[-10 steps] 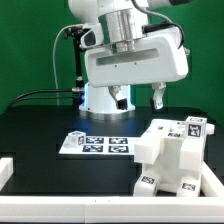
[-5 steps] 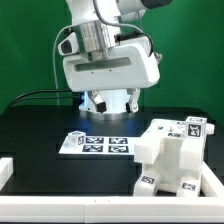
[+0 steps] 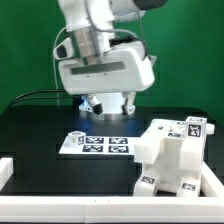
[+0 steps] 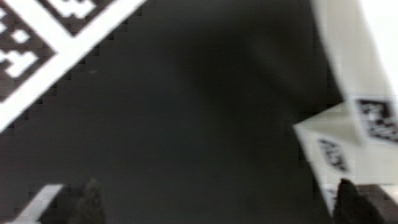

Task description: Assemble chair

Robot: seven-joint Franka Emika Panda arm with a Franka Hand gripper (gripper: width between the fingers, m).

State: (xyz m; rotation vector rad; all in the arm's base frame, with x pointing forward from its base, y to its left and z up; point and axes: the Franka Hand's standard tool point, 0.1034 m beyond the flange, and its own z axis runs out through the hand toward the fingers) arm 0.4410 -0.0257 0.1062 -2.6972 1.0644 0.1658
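Note:
The chair (image 3: 176, 155) is a blocky white structure with black-and-white tags, standing on the black table at the exterior view's right front. My gripper (image 3: 112, 103) hangs above the table behind the marker board (image 3: 100, 143), to the left of the chair and apart from it. Its jaws stand wide apart with nothing between them. In the wrist view the gripper (image 4: 217, 208) shows two dark fingertips (image 4: 71, 205) over bare black table. A tagged corner of the chair (image 4: 356, 120) shows at one side, and the marker board (image 4: 45, 40) at the opposite corner.
The white raised border (image 3: 60, 196) runs along the table's front and left. The robot's base (image 3: 105, 100) stands behind the gripper. Dark cables (image 3: 35, 95) lie at the back left. A green wall closes the back.
My gripper has shifted a little toward the exterior view's left, staying above the table behind the marker board. The jaws stay open. The chair has not moved.

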